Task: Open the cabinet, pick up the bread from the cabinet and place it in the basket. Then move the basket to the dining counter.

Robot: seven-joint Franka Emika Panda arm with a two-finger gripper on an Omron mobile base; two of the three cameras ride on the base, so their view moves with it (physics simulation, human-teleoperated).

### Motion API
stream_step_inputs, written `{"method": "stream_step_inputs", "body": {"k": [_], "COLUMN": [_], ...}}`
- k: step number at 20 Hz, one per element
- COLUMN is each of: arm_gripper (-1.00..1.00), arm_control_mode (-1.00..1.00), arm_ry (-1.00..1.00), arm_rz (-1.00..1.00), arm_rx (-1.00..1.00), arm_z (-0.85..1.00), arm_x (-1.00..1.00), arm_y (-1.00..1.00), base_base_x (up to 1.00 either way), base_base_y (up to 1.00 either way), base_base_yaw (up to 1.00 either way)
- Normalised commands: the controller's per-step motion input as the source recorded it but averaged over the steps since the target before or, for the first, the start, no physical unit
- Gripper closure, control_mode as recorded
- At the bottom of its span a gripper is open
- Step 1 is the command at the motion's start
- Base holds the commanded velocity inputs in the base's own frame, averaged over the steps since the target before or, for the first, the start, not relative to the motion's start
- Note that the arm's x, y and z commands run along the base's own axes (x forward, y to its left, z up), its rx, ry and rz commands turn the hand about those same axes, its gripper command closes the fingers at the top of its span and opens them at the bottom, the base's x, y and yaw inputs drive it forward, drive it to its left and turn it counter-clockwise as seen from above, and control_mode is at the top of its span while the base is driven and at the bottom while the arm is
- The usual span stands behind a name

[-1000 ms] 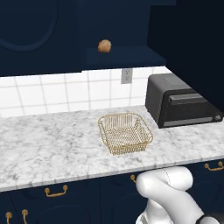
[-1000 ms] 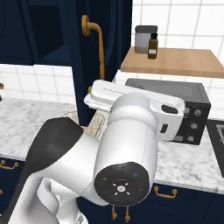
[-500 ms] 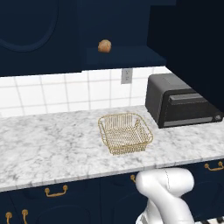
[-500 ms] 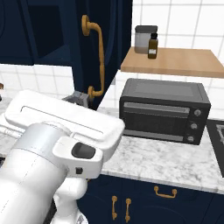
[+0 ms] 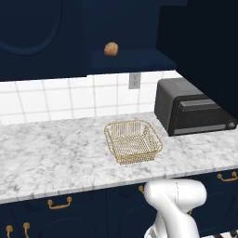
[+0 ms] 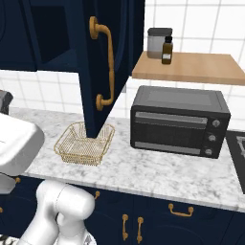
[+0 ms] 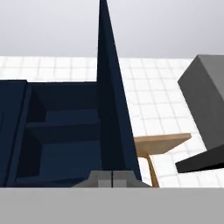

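Note:
The navy cabinet (image 5: pixel 130 32) stands open, and its door (image 6: pixel 98 72) with a long brass handle (image 6: pixel 107 67) swings out over the worktop. A small round bread (image 5: pixel 110 49) sits on the cabinet's lower shelf. Below it, the gold wire basket (image 5: pixel 133 142) rests empty on the marble worktop, also seen as the basket (image 6: pixel 85 143) under the open door. In the hand view my gripper (image 7: pixel 113 178) points up at the door's edge (image 7: pixel 109 100) and the shelves (image 7: pixel 65 135), its tips together with nothing between them. The dining counter is out of view.
A black toaster oven (image 5: pixel 190 111) stands right of the basket. A wooden shelf (image 6: pixel 189 67) above it carries a jar (image 6: pixel 157 42) and a brown bottle (image 6: pixel 167 50). Navy drawers with brass pulls (image 5: pixel 59 202) run under the marble worktop (image 5: pixel 46 158).
My arm has swung from filling the right base view to its left edge, uncovering the door, basket and oven. Bread and basket have not moved.

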Motion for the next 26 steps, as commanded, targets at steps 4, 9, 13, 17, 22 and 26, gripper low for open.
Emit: {"method": "stream_step_inputs", "body": {"k": [4,9,13,17,22,26], "arm_gripper": [1.00,1.00,1.00,1.00,1.00,1.00], "arm_control_mode": [-1.00,-1.00,-1.00,-1.00,-1.00,-1.00], "arm_ry": [-0.22,0.06,0.07,0.17,0.23,0.36], "arm_rz": [-0.11,-0.13,-0.05,0.00,-0.02,0.00], "arm_rx": [-0.21,-0.06,0.02,0.16,0.12,0.04], "arm_z": [0.00,-0.19,-0.13,-0.21,-0.05,0.01], "arm_x": [0.12,0.96,1.00,1.00,0.86,0.59], "arm_y": [1.00,1.00,0.77,0.33,0.06,0.00], "base_base_x": [0.00,0.00,0.00,0.00,0.00,0.00], "base_base_y": [0.00,0.00,0.00,0.00,0.00,0.00], "base_base_yaw": [0.00,0.00,0.00,0.00,0.00,0.00]}}
